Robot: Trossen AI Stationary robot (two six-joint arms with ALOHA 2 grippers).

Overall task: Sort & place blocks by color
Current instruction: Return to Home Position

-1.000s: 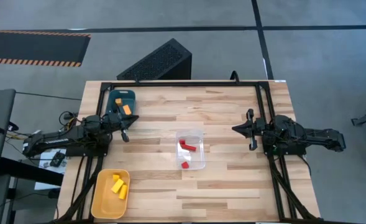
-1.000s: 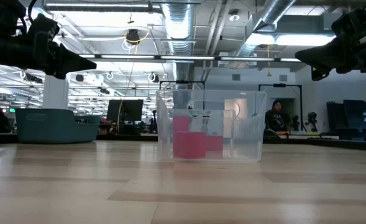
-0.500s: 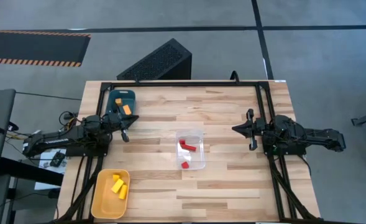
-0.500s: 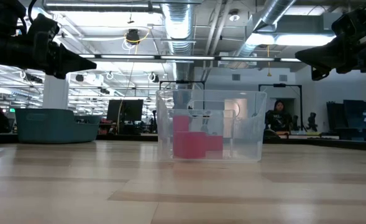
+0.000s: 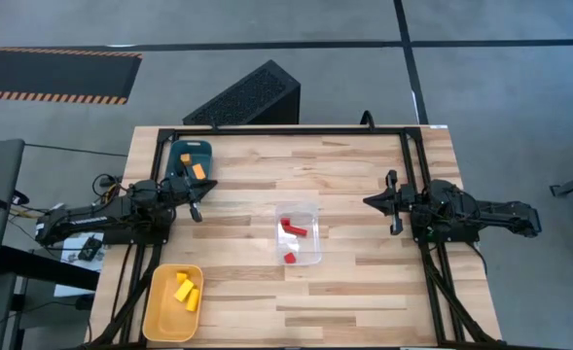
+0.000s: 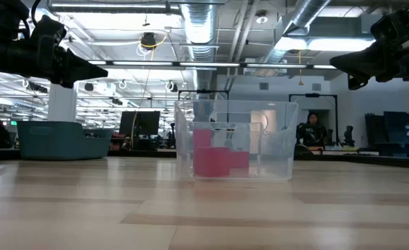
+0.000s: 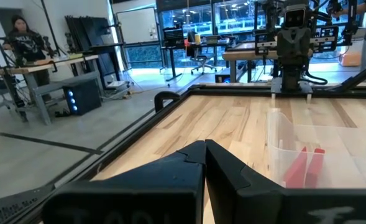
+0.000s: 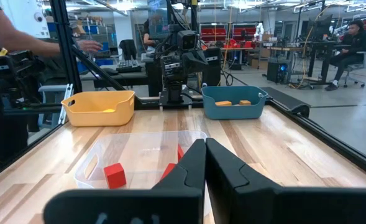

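1. The blocks look small, solid and hard-edged. I judge them light and stiff, not fragile, with smooth faces that could slip under a loose pinch.
2. The best hold is likely across two flat, parallel faces. On a wedge, avoid the sloped face, which would probably squirt out from between the fingers.
3. The red blocks (image 5: 302, 231) lie in the clear box (image 5: 310, 207) at mid-desk (image 5: 364, 282). The yellow blocks (image 5: 185, 290) sit in the yellow tray (image 5: 160, 316), and the orange blocks (image 5: 198, 171) in the blue tray (image 5: 181, 149). No block lies loose on the desk.
4. The left hand (image 7: 204, 149) hangs above the desk's left edge, fingers pressed together on nothing. The right hand (image 8: 205, 146) hangs above the right edge, likewise closed and empty.
5. No brand, label or writing can be read on the blocks, box or trays.
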